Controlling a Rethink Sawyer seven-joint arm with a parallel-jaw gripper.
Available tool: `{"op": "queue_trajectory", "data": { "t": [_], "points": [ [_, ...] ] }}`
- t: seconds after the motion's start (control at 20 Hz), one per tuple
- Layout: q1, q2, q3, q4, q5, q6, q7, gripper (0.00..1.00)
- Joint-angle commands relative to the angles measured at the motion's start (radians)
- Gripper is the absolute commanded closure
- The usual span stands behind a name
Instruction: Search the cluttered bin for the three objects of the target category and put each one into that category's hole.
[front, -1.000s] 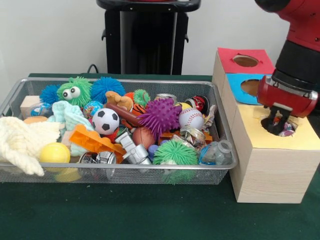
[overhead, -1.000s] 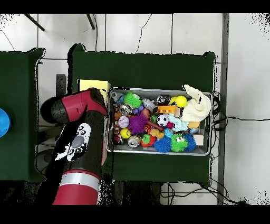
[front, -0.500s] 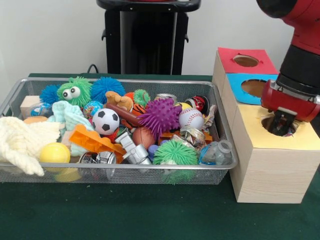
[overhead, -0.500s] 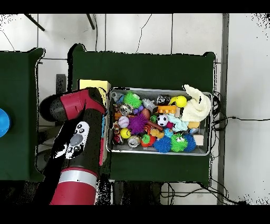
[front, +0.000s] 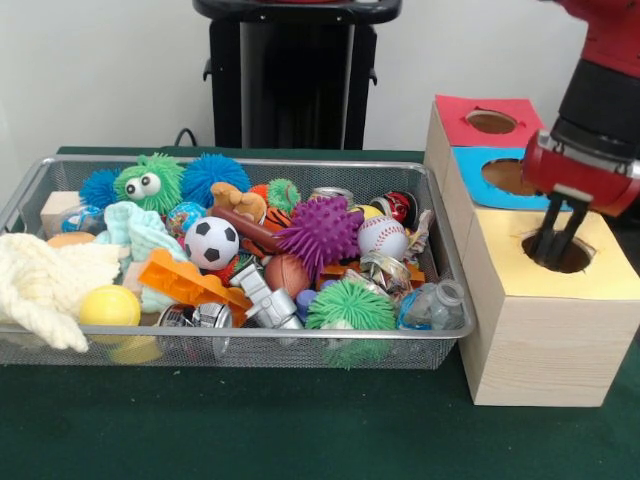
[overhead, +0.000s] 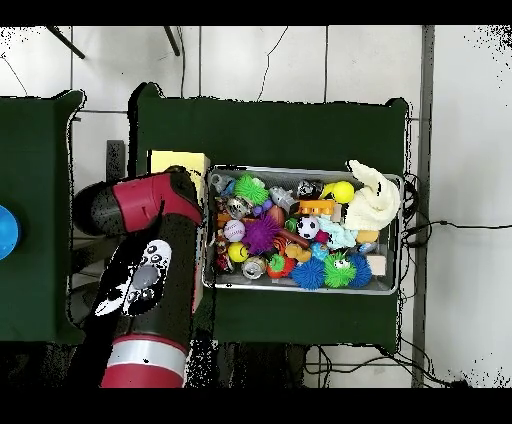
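While the gripper (front: 556, 240) hangs over the yellow hole (front: 562, 254) at the near end of the wooden box (front: 530, 320), its two fingers stand slightly apart and empty, tips down in the hole. Just beside the box, the wire bin (front: 452, 262) is packed to its edges with balls, spiky toys and cans. Open green table (front: 300, 425) lies along the bin's near edge.

My claw (front: 556, 240) hangs right over the yellow hole (front: 560, 254), nothing between them. The red hole (front: 491, 121) and blue hole (front: 503, 175) beyond are uncovered. To the left, the bin (front: 452, 262) is packed full of toys.
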Motion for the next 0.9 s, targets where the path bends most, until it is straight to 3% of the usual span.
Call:
{"op": "queue_trajectory", "data": {
  "t": [0.05,0.5,0.9],
  "points": [
    [-0.065,-0.155,0.098,0.160,0.057,0.207,0.002,1.00],
    [-0.121,-0.235,0.130,0.206,0.061,0.239,-0.053,1.00],
    [-0.188,-0.291,0.137,0.268,0.019,0.167,-0.099,1.00]
  ]
}}
